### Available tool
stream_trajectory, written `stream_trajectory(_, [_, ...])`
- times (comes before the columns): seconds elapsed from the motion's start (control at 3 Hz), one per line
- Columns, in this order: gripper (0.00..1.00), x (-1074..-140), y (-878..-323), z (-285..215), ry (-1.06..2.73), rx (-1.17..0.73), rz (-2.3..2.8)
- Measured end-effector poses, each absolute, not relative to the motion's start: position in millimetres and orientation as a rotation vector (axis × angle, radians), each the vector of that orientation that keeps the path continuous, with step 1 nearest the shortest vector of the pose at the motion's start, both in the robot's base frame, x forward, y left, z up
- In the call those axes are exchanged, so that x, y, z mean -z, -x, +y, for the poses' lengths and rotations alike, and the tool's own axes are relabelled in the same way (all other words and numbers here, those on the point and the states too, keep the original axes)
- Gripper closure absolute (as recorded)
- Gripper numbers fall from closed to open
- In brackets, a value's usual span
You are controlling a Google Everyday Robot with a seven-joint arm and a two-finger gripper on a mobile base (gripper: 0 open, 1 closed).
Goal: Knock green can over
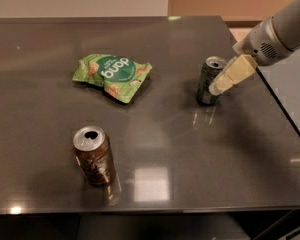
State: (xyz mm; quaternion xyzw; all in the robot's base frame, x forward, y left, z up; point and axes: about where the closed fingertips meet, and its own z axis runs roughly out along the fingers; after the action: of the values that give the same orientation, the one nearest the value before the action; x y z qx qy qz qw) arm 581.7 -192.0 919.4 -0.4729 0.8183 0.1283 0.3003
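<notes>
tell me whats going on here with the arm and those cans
A robot arm reaches in from the right to knock over the green can. Its gripper is at the can's right side, touching it or nearly so. The can stands upright, not yet tipped. On the dark table a brown can stands upright near the front, and a green snack bag lies flat further back, both untouched.
</notes>
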Motion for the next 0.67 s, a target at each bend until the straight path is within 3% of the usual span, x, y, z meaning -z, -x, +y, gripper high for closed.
stream_trajectory(0.67, [0.0, -899.9, -595.2, -184.5, 1.147, -0.412, 2.11])
